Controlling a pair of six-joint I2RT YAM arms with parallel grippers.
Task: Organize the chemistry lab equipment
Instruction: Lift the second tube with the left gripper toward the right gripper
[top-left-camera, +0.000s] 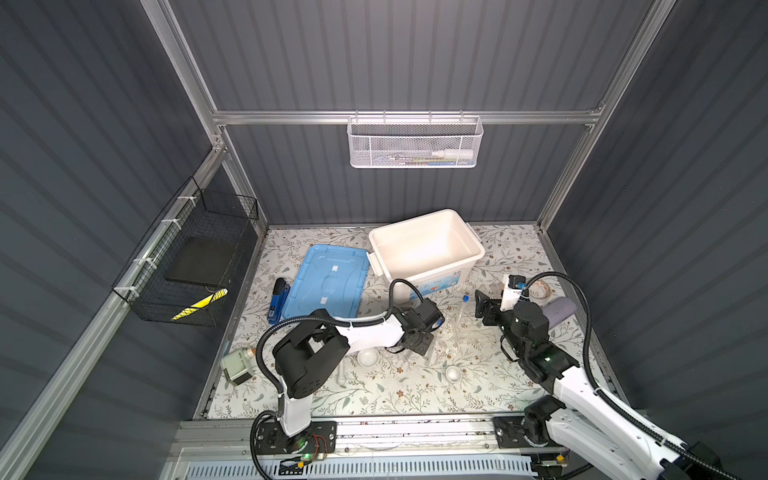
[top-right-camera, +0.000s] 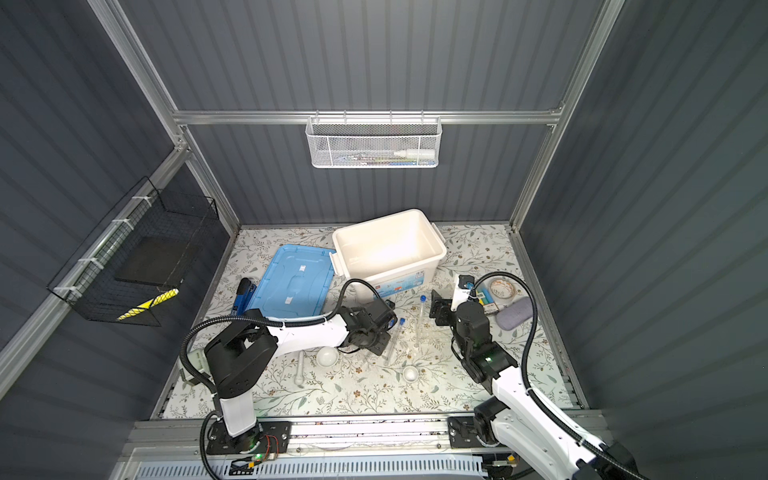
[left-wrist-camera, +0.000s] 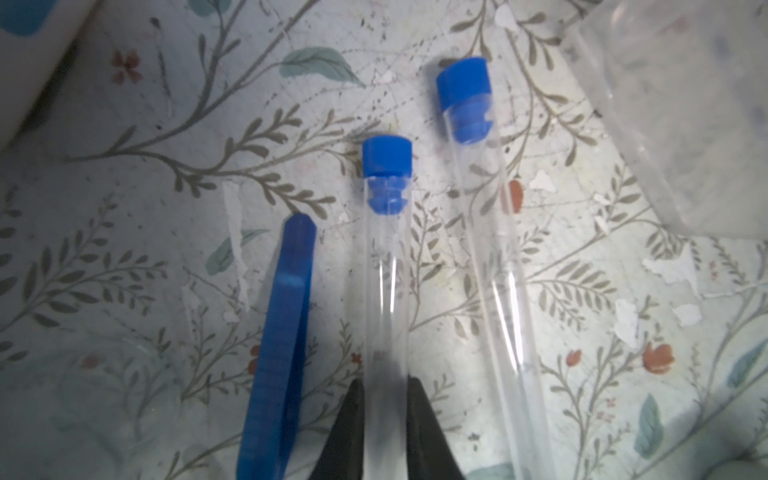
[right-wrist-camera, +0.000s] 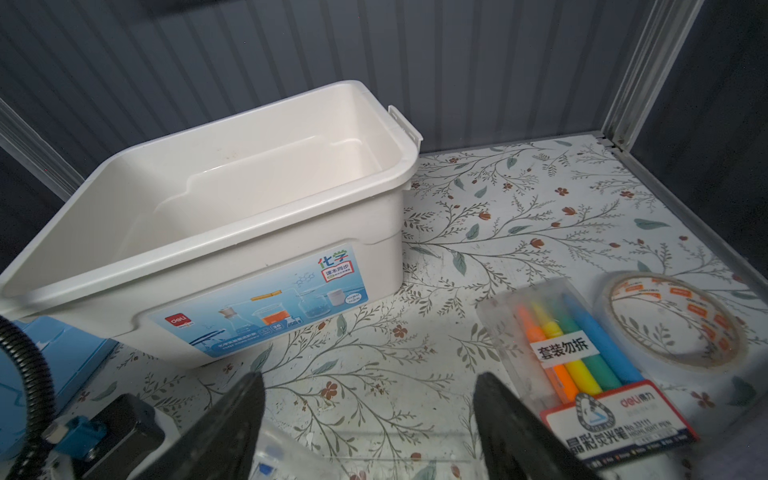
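Tweezers (left-wrist-camera: 278, 332) lie beside the test tube (left-wrist-camera: 386, 249) pinched by the left gripper (left-wrist-camera: 384, 388).

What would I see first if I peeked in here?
A big white tub stands open at the back of the flowery table, with its blue lid flat beside it. In front, the left gripper pinches a clear, blue-capped test tube. The right gripper hangs open near a pack of highlighters.

Left arm (top-left-camera: 370, 332) low, left jaws pinched narrow, right jaws wide
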